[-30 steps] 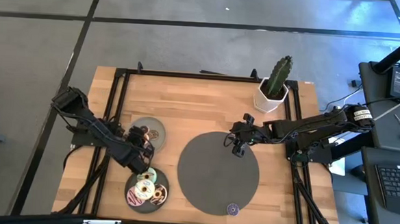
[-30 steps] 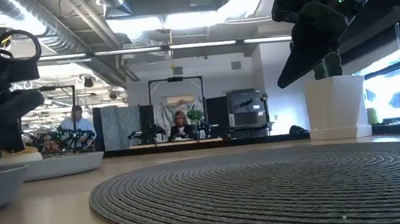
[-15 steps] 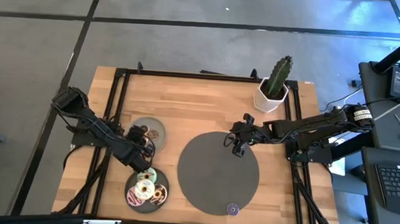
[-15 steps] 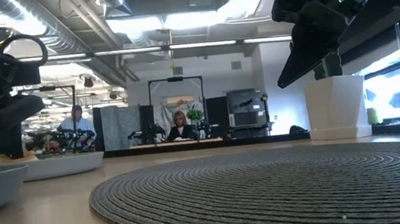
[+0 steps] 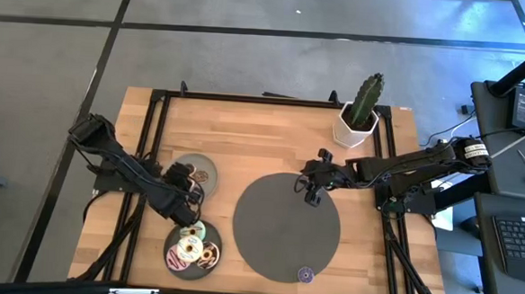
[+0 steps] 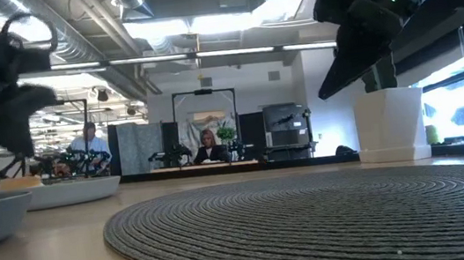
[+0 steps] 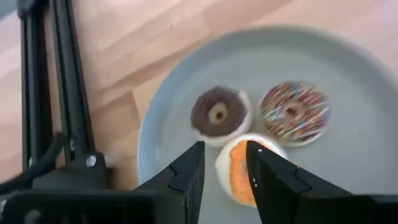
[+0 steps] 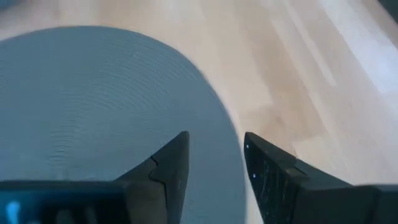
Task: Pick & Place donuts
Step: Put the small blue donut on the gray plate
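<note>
Left gripper (image 7: pixel 224 171), above the upper small grey plate (image 7: pixel 348 56): fingers parted by a narrow gap, nothing between them; an orange-iced donut (image 7: pixel 239 171) lies on the plate directly beneath the gap. Beside it on the same plate rest a chocolate-iced donut (image 7: pixel 217 115) and a sprinkled donut (image 7: pixel 293 112), close together. In the high view this plate (image 5: pixel 209 161) sits at the table's left; a second small plate (image 5: pixel 173 246), nearer the table's front edge, carries several more donuts (image 5: pixel 193 244). One purple donut (image 5: pixel 305 274) lies apart, at the front edge of the large dark woven mat (image 5: pixel 275 247). Right gripper (image 8: pixel 214 162), raised above the mat's far edge near the potted cactus (image 5: pixel 361 112): fingers apart, empty. Judged progress: most donuts are plated; the purple one on the mat appears to remain.
</note>
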Controlling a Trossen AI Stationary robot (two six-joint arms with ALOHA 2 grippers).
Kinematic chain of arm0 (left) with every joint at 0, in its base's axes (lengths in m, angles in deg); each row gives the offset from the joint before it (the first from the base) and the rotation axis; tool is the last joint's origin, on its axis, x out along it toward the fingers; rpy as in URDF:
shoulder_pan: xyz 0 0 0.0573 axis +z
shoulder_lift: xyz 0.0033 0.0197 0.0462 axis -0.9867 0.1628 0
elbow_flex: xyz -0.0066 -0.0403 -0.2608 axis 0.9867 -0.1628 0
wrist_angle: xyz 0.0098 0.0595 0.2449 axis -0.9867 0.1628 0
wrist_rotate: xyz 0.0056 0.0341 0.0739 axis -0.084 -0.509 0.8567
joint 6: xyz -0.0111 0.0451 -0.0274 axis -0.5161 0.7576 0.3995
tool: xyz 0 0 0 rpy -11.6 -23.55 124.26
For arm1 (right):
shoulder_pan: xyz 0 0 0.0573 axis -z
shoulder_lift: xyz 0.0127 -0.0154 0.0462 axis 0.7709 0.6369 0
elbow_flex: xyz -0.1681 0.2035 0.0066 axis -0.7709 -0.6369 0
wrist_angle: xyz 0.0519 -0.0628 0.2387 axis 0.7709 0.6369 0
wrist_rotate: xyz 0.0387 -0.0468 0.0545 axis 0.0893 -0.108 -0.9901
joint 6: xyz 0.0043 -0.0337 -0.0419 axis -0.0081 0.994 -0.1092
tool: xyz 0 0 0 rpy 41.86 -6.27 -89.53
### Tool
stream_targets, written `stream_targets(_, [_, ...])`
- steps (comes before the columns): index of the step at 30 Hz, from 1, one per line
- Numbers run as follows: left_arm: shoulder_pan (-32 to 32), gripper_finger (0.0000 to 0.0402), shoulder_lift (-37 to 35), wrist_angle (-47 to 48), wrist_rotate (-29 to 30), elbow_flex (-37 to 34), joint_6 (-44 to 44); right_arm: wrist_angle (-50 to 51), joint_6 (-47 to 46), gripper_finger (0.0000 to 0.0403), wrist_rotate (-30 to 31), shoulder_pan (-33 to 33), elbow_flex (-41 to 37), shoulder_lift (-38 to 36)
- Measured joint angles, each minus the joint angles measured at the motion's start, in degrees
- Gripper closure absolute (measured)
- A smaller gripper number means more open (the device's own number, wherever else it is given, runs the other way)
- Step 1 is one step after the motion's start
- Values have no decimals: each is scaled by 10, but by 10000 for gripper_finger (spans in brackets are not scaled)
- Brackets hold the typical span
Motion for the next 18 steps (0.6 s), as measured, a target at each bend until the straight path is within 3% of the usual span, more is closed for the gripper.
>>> stream_targets(3, [0, 292, 0, 4, 29, 26, 3, -28, 50, 248, -52, -3, 0, 0])
stream_targets(9, [5, 290, 0, -81, 68, 57, 64, -43, 139, 248, -249, -53, 4, 0])
stream_targets(14, [25, 288, 0, -198, 80, 59, 180, -30, 107, 248, -250, -151, 29, 16])
stream_targets(18, [45, 291, 0, -271, 74, 59, 262, -35, 51, 248, -212, -235, 62, 49])
